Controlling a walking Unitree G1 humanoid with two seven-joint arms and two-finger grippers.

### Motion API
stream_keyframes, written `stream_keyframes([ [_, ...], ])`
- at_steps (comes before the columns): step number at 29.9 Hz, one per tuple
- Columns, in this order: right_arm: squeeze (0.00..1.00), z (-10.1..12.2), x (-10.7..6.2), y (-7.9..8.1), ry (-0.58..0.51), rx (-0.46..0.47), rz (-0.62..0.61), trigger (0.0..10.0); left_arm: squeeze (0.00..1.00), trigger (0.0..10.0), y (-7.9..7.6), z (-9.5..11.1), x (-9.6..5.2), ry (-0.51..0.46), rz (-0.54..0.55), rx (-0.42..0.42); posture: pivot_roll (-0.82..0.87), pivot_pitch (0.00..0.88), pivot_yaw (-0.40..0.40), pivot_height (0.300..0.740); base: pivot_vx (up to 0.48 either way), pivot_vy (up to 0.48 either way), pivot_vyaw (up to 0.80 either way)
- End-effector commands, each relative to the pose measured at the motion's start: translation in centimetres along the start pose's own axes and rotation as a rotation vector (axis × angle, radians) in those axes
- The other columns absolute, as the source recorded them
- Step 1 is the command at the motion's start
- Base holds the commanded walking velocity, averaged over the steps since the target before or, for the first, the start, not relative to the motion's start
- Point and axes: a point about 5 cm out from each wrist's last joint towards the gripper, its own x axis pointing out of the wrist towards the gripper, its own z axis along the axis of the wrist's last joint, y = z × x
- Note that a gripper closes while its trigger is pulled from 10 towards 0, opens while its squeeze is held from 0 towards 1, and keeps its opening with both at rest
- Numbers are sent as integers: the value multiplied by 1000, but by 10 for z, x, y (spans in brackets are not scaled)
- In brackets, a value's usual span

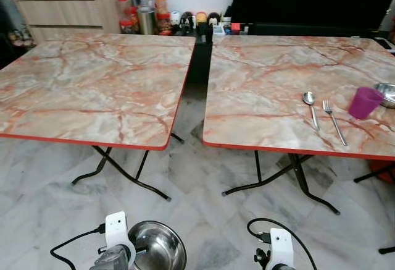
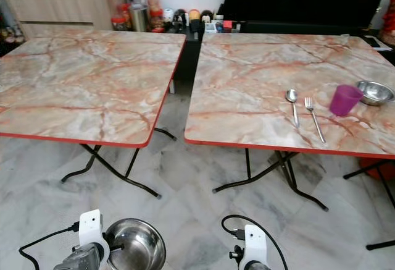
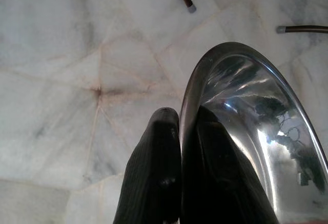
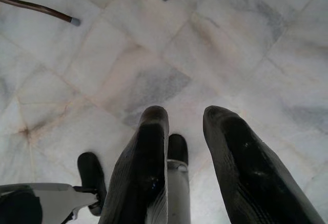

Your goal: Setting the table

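The steel bowl (image 1: 157,245) is down low in front of the robot, over the marble floor (image 1: 203,183), pinched by its rim in the left gripper (image 3: 179,126). The wrist view shows one black finger outside the wall and one inside, clamped tight on thin metal. That's the risky bit imo: a rim pinch on a slick, curved wall can let the bowl swivel or slide out if the arm swings fast on the way up, and a drop onto that floor would be loud and could dent it.

The right gripper (image 4: 184,126) hangs over the floor with its fingers spread apart, holding nothing.

The right table (image 1: 259,78) already has a spoon (image 1: 310,106), a fork (image 1: 333,120), a purple cup (image 1: 364,102) and another steel bowl (image 1: 386,94) grouped near its right side. The spoon and fork sit fairly close to the front red edge, so a careless sweep could knock them off. The left table (image 1: 92,84) looks bare, so plenty of landing room there.

There's a gap between the two tables, and folding legs (image 1: 123,174) splay out underneath, so walking in too tight could catch a foot.
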Motion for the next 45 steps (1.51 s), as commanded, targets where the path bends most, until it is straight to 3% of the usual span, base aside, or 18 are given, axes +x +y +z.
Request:
stream_keyframes([
  [1,0,1,0,3,-2,1,8,10000,0,10000,2,-1,0,8,7,19,-91,0,0,740,0,311,0],
  [45,0,-4,0,12,8,12,22,10000,0,10000,12,-4,-1,24,32,49,-70,0,12,740,0,462,0],
])
